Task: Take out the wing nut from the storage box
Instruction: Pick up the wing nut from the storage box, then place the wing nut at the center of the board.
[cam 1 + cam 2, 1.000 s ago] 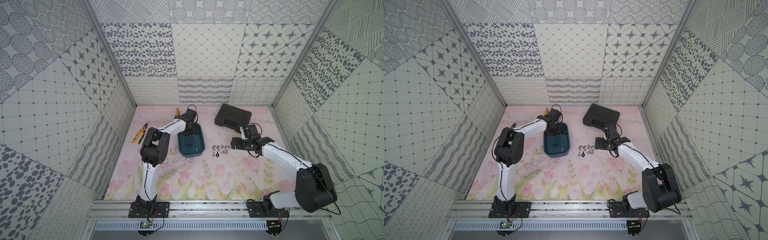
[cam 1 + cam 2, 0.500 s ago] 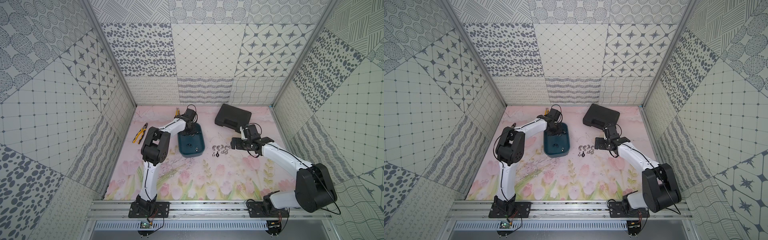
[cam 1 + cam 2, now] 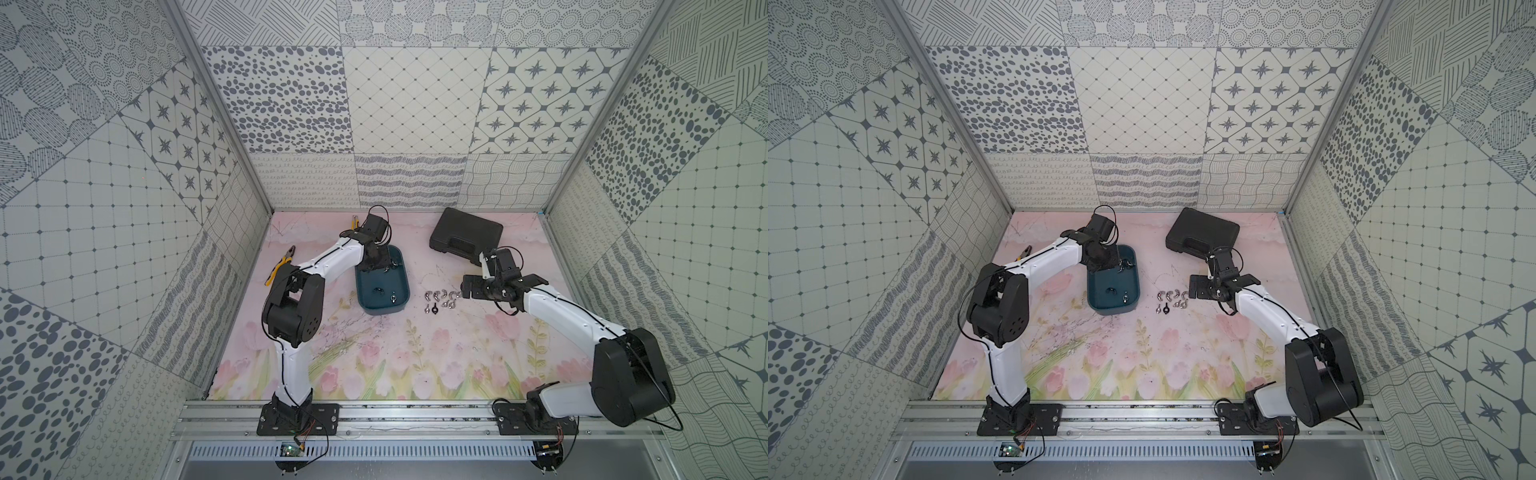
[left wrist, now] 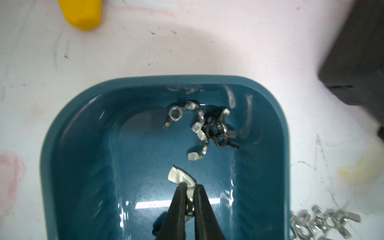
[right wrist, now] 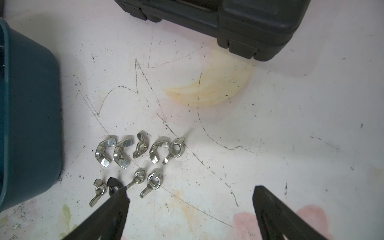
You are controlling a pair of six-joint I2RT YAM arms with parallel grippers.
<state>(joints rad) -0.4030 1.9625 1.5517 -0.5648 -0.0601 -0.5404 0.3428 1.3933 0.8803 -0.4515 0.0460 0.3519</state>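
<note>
The storage box (image 4: 166, 80) is a dark teal tub, seen in both top views (image 3: 382, 312) (image 3: 1113, 311). My left gripper (image 4: 190, 187) reaches into its far end (image 3: 380, 266) and is shut on a silver wing nut (image 4: 178, 174), one wing sticking out past the fingertips. Several more wing nuts (image 4: 197, 128), one of them black (image 4: 220, 139), lie against the box's far wall. Two others rest near its front end (image 3: 392, 297). My right gripper (image 5: 190, 190) hangs open over the mat (image 3: 503, 291), beside a group of wing nuts (image 5: 141, 153), holding nothing.
A black hard-shell case (image 3: 465, 239) lies behind the right gripper. Yellow-handled pliers (image 3: 282, 266) lie by the left wall, and a yellow handle (image 4: 83, 12) rests behind the box. The nuts on the mat (image 3: 442, 300) sit just right of the box.
The left gripper's jaws have closed on the silver wing nut inside the box. The left arm has risen a little and moved slightly to the left; the right arm has stayed almost where it was.
</note>
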